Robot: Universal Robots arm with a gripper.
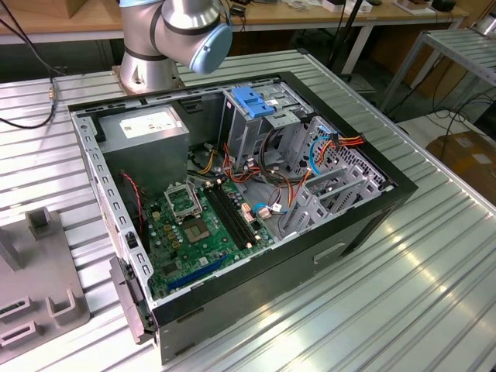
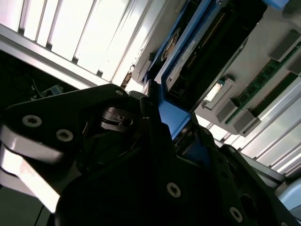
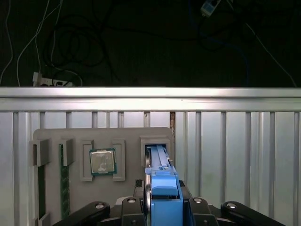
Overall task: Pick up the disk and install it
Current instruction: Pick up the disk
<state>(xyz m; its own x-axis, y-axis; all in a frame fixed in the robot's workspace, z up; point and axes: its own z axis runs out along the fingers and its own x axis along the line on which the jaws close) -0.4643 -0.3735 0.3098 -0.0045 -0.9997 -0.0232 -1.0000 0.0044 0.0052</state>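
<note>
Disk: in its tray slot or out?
In, apparently: the disk stands on edge in a slot of the grey tray, end effector gripping it.

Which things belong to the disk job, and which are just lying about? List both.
Job: disk, gripped by the end effector; open computer case, likely its destination.
Lying about: processor chip, memory stick, both in the grey holder.

Bright scene, glare on table (image 1: 434, 294) — floor (image 3: 141, 42) dark
</note>
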